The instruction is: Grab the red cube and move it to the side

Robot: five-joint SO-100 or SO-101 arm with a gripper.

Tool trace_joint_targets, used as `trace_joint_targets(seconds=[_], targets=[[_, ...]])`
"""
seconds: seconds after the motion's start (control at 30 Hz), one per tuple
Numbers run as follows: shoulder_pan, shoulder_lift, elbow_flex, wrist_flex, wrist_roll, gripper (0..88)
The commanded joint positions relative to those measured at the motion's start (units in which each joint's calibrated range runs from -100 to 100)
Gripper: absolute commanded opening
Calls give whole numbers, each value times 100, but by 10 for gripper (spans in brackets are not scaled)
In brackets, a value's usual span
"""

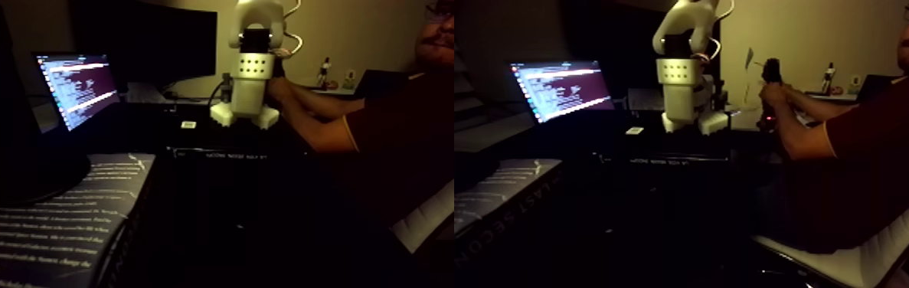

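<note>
While room lies dark, white arm (252, 76) fronts person (870, 138), laptop (77, 88) beside (fingers' state indiscernible).

The white arm (252, 76) is the palest thing in this dim, yellow-tinted fixed view, with a block on it dotted by small dark holes. Left of the arm, a laptop screen (77, 88) glows blue-violet with bright white lines of text. Below and left of the arm lies a dark sheet (39, 222) printed with rows of white lettering. Right of the arm, a person's sleeve (399, 138) is deep maroon, over a white chair (866, 253).
</note>
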Motion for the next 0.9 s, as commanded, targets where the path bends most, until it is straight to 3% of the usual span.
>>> trace_joint_targets(seconds=[0.0,0.3,0.87], targets=[[29,-31,294,-389,-514,169],[612,809,1482,-2171,-1145,169],[1636,2296,1464,-3379,-1150,169]])
